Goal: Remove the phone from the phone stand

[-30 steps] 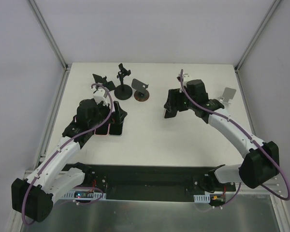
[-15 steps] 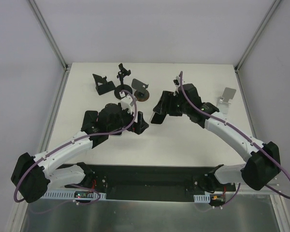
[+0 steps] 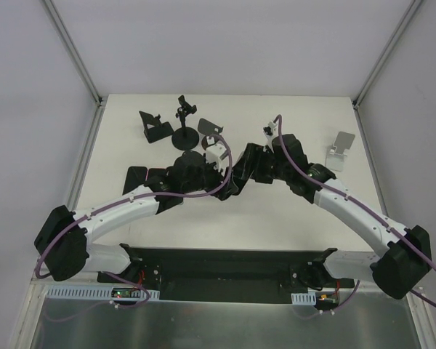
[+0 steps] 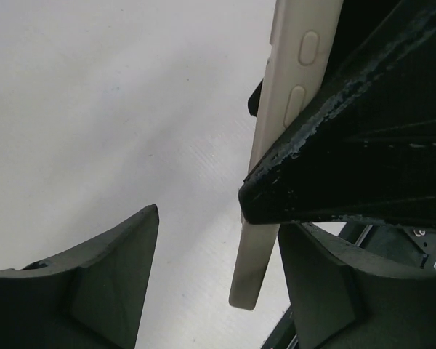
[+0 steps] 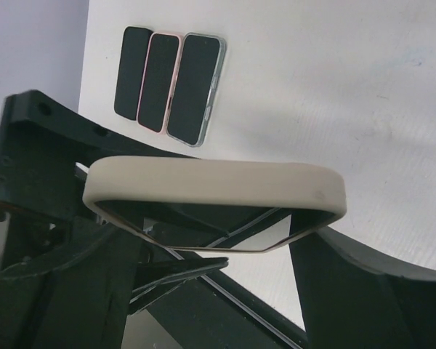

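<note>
- A phone in a cream case is off every stand, held on edge over the middle of the white table, where the two arms meet.
- The right gripper clamps it, a black finger pressed to each side of the case.
- The left gripper is partly open around the phone's end: one finger is just beside the case, the other stands apart, with bare table showing between.
- Three other phones lie flat, side by side, dark faces up.
- Along the far side stand a black angled stand, a black clamp stand, a grey plate stand and a silver stand.
</note>
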